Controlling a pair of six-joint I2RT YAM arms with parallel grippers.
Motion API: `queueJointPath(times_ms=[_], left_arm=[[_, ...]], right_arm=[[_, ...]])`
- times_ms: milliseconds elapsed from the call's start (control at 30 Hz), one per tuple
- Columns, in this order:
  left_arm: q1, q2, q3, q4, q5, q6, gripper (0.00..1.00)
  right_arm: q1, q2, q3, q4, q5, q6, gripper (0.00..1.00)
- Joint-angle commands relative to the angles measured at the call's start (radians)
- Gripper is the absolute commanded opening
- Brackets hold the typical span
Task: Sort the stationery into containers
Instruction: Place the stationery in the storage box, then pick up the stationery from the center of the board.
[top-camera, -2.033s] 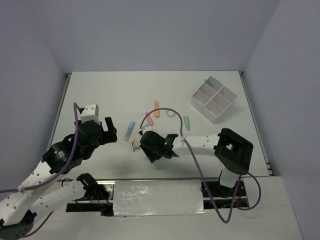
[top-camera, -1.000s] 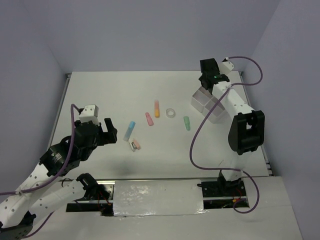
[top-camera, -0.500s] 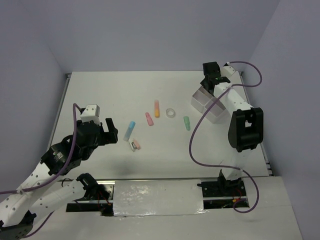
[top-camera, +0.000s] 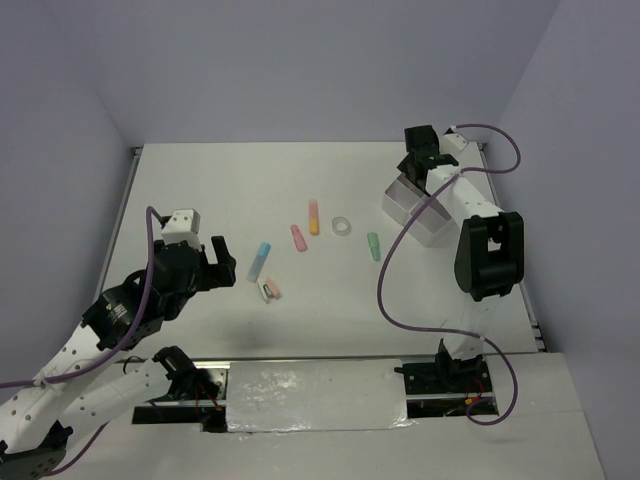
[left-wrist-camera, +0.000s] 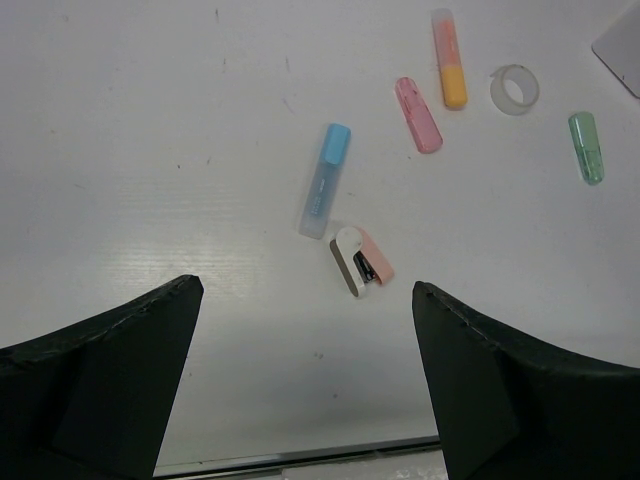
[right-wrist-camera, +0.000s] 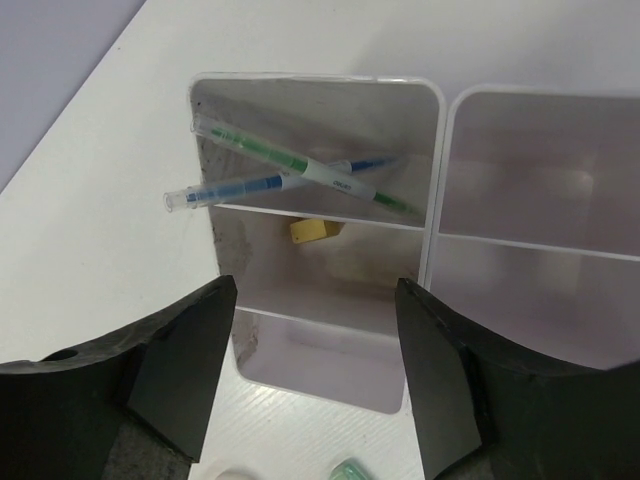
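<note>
Right end effector (right-wrist-camera: 315, 295) spread and empty over the white tray (right-wrist-camera: 437, 160), one compartment holding a green pen and blue pen (right-wrist-camera: 300, 165), the next a small yellow piece (right-wrist-camera: 312, 231), left end effector (left-wrist-camera: 305, 290) spread wide above the table (left-wrist-camera: 150, 120), loose there a blue highlighter (left-wrist-camera: 325, 180), mini stapler (left-wrist-camera: 360, 262), pink highlighter (left-wrist-camera: 418, 115), orange highlighter (left-wrist-camera: 449, 72), green piece (left-wrist-camera: 587, 147), tape ring (left-wrist-camera: 514, 89)

Two pens (right-wrist-camera: 300, 163) slant across the mouth of the tray (right-wrist-camera: 435, 180) compartment below the right gripper (right-wrist-camera: 314, 285), narrowing entry; its 3 o'clock neighbour stands unobstructed. Before the left gripper (left-wrist-camera: 306, 285), bare table (left-wrist-camera: 150, 150), pink piece (left-wrist-camera: 362, 264) at 12 o'clock.
</note>
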Motion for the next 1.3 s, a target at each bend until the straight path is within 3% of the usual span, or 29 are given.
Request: queueJointPath(times_ms=[0,233,367,533,633,767,933,1000,1267], left_arm=[[0.005,-0.005,0.000,0.038,-0.003,0.019,0.99],[0.005,-0.012,0.000,0.041,-0.003,0.019,0.99],[0.004,-0.008,0.000,0.038,-0.007,0.018,0.99],[0.005,-0.008,0.003,0.032,-0.017,0.010,0.99],[0.005,-0.009,0.003,0.032,-0.020,0.009,1.00],[0.007,-0.006,0.002,0.032,-0.023,0.009,0.99],[0.005,0.003,0.003,0.028,-0.026,0.006,0.99],[0.007,0.003,0.005,0.028,-0.027,0.004,0.99],[0.007,0.006,0.005,0.024,-0.029,0.003,0.99]], right_arm=[[-0.004,0.004,0.030,0.004,0.018,0.000,0.74],[0.005,-0.051,0.016,0.026,-0.021,-0.017,0.76],[0.057,-0.135,-0.027,0.139,-0.097,-0.117,0.76],[0.171,-0.189,0.007,0.124,-0.125,-0.261,0.78],[0.211,-0.233,-0.059,0.168,-0.211,-0.345,0.76],[0.319,-0.227,-0.108,0.156,-0.378,-0.506,0.58],[0.419,-0.191,-0.171,0.141,-0.358,-0.606,0.36],[0.432,-0.155,-0.179,0.142,-0.389,-0.631,0.36],[0.433,0.115,0.043,-0.025,-0.358,-0.713,0.38]])
